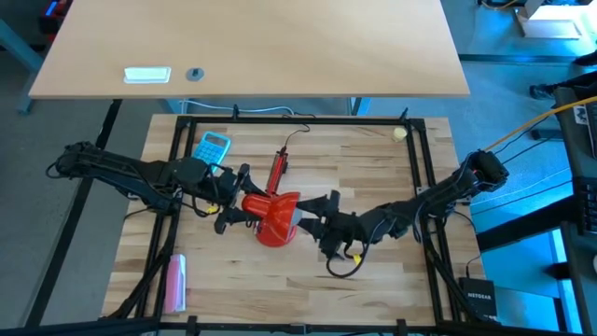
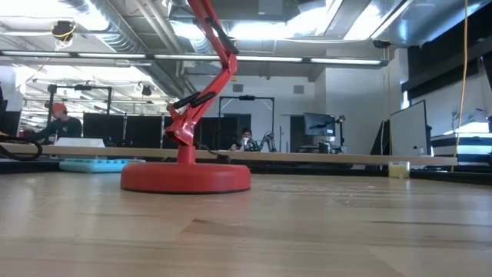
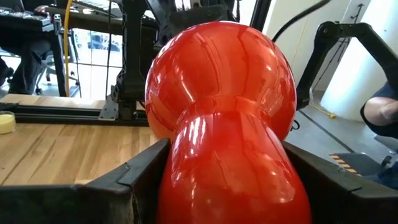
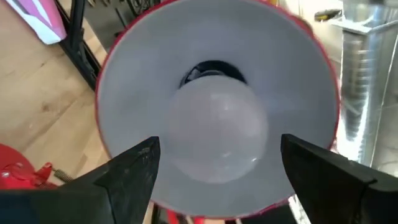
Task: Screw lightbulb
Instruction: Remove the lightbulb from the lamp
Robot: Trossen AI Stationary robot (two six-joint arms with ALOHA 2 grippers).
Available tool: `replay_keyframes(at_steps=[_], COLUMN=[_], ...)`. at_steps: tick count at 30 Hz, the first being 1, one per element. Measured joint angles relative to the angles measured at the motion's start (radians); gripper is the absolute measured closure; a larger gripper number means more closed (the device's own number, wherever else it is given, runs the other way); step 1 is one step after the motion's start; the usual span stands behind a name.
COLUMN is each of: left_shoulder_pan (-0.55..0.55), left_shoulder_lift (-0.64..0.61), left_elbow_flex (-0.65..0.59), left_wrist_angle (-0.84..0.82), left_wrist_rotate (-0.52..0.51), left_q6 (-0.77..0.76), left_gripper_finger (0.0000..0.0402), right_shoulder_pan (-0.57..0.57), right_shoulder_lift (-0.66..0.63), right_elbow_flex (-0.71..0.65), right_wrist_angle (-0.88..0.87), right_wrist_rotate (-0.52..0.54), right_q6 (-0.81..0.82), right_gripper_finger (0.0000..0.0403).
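Between the spread fingers of the right gripper (image 4: 217,168) sits the lightbulb (image 4: 214,134), its frosted globe facing the wrist and its base pointing into the dark socket at the back of the red lamp shade (image 4: 124,81). The jaws stand open on either side of the globe with a gap showing, so the bulb appears released rather than gripped. Whether its base is partly threaded or only resting in the socket cannot be told.

Opposite, the left gripper (image 3: 217,180) clamps the shade's narrow red neck (image 3: 230,155) between its two dark fingers, bracing the lamp from behind. Seen from above, both arms meet at the shade (image 1: 277,219) near the middle of the table (image 1: 373,289), while the lamp's round base (image 2: 186,177) stands flat on the wood.

The work appears to be mid-screw, at a regrasp between turns. The next move likely calls for the right jaws to close gently on the globe and rotate, the left holding the shade steady against the twist.
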Motion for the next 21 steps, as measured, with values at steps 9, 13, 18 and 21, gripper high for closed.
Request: replay_keyframes(at_steps=[9,13,18,21], left_shoulder_pan=[0.0,0.0,0.0,0.0], left_shoulder_lift=[0.0,0.0,0.0,0.0], left_elbow_flex=[0.0,0.0,0.0,0.0], left_wrist_angle=[0.003,0.002,0.003,0.003], left_wrist_rotate=[0.0,0.0,0.0,0.001], left_q6=[0.006,0.008,0.009,0.01], left_gripper_finger=[0.0149,0.0149,0.0149,0.0149], right_shoulder_pan=[-0.036,-0.046,-0.057,-0.056], right_shoulder_lift=[0.04,0.051,0.051,0.051], right_elbow_flex=[0.0,0.0,0.0,0.0], right_wrist_angle=[0.066,0.111,0.113,0.121], right_wrist_rotate=[-0.078,-0.097,-0.107,-0.131], right_q6=[-0.131,-0.175,-0.174,-0.171], right_gripper_finger=[0.0072,0.0072,0.0084,0.0112])
